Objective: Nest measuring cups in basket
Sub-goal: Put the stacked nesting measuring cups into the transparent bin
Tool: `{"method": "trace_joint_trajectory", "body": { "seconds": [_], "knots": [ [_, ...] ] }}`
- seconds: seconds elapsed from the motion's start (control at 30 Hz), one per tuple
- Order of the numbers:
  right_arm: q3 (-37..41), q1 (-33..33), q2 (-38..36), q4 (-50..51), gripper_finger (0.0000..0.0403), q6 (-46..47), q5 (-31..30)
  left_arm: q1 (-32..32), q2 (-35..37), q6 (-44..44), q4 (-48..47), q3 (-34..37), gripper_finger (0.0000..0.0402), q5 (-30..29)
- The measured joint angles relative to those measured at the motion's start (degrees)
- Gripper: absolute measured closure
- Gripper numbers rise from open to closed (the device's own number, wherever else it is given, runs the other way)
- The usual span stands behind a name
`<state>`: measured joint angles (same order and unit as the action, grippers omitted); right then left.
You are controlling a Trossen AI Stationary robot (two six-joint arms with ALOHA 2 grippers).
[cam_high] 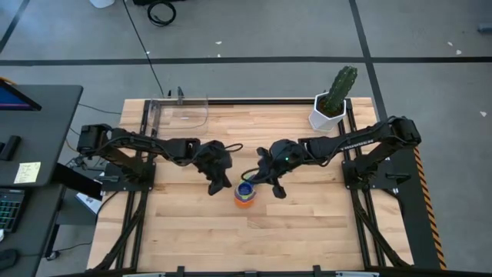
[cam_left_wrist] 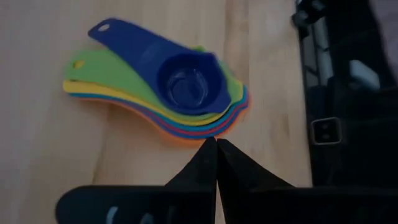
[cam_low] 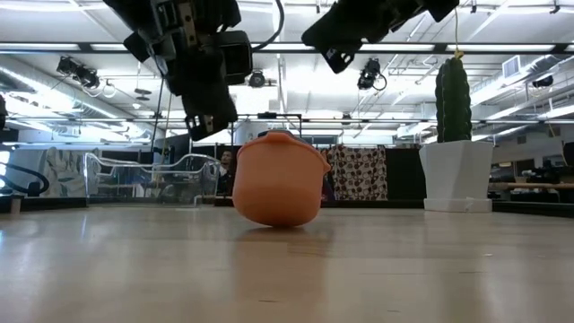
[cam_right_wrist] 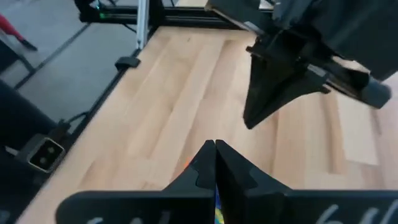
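The measuring cups (cam_high: 245, 194) sit nested in one stack on the wooden table, orange outermost (cam_low: 278, 184) and dark blue innermost (cam_left_wrist: 186, 87), with their flat handles fanned out. My left gripper (cam_high: 217, 187) is shut. It hovers just to the stack's left, with its tips (cam_left_wrist: 216, 143) close to the orange rim but clear of it. My right gripper (cam_high: 277, 191) is also shut and hangs higher (cam_low: 334, 58), just to the right of the stack. The clear basket (cam_high: 184, 111) stands on the table at the far left, apart from the cups.
A white pot with a green cactus (cam_high: 329, 111) stands at the table's far right corner. Black frame rails run along the table's left and right sides (cam_high: 355, 177). Bare wood lies between the stack and the near edge (cam_high: 246, 238).
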<state>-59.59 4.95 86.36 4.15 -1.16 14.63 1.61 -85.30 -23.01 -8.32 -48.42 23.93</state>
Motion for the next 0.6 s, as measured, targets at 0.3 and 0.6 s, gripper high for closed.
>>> {"method": "trace_joint_trajectory", "body": {
  "seconds": [0.3, 0.6],
  "knots": [
    [0.0, 0.9, 6.2, -0.8, 0.0338, 6.7, 0.0, -0.6, 2.8, 1.8, -2.8, 0.0, 0.0397, -1.0],
    [0.0, 2.7, 13.6, -7.2, 0.0288, 5.1, -0.2, -5.0, 2.8, 1.8, -4.1, 0.0, 0.0397, -4.3]
  ]
}}
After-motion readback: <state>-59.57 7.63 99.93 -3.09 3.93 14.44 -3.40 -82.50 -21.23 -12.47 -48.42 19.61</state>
